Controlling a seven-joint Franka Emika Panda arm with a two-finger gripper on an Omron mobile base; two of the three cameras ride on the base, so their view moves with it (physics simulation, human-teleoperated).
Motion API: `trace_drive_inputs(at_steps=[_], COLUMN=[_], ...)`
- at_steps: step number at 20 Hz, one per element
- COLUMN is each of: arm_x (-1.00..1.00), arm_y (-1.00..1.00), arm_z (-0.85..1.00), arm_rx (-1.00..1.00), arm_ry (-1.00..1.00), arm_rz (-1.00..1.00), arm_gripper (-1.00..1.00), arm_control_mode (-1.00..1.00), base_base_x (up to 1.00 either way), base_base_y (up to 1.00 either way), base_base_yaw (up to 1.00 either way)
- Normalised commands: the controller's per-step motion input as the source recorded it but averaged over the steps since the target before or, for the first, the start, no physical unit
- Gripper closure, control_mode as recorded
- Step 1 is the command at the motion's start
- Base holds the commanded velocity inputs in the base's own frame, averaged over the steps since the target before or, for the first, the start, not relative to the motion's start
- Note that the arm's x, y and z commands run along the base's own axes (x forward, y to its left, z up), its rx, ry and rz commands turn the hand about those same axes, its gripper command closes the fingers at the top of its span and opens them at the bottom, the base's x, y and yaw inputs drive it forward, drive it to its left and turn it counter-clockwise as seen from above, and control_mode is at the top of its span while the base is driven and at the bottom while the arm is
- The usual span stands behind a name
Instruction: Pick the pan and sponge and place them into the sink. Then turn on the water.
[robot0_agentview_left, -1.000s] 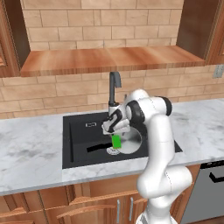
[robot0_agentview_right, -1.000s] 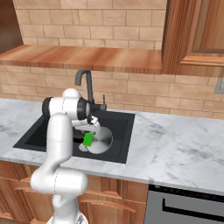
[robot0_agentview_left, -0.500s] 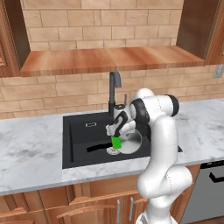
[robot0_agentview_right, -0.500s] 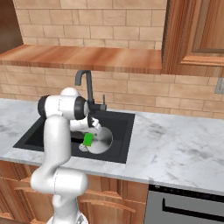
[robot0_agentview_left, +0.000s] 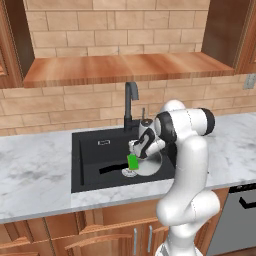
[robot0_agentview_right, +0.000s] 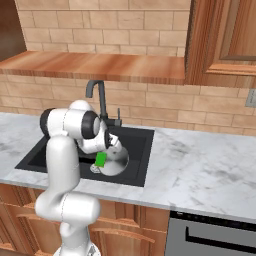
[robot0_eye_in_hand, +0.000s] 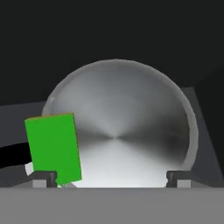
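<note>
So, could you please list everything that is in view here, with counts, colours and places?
pan: one, shiny silver with a black handle, lying in the sink.
sponge: one, bright green, in the sink at the pan's rim.
sink: one, matte black, set in the counter.
faucet: one, dark grey, behind the sink; no stream visible.
counter: one, white-grey marble.
shelf: one, brown wood, on the brick wall.
cabinets: brown wood, above and below.
gripper: one, dark fingers, open above the pan.

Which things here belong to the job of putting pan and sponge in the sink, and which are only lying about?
For the job: pan, sponge, sink, faucet.
Lying about: wooden shelf, dishwasher.
</note>
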Motion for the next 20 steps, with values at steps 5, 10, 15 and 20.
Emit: trace_drive_inputs(at_steps=[5, 10, 15, 20], arm_x=[0.0, 0.0, 0.0, 0.05], arm_y=[-0.28, -0.18, -0.09, -0.07], arm_z=[0.26, 0.14, 0.29, 0.4], arm_rx=[0.0, 0.0, 0.0, 0.01], arm_ry=[-0.13, -0.1, -0.04, -0.02], arm_rz=[0.0, 0.01, 0.0, 0.0], arm_gripper=[-1.0, -1.0, -1.0, -1.0], arm_control_mode=[-1.0, -1.0, -1.0, -1.0], base_base_x=[0.0, 0.0, 0.0, 0.0], base_base_y=[0.0, 0.0, 0.0, 0.0], base_base_yaw=[0.0, 0.0, 0.0, 0.0])
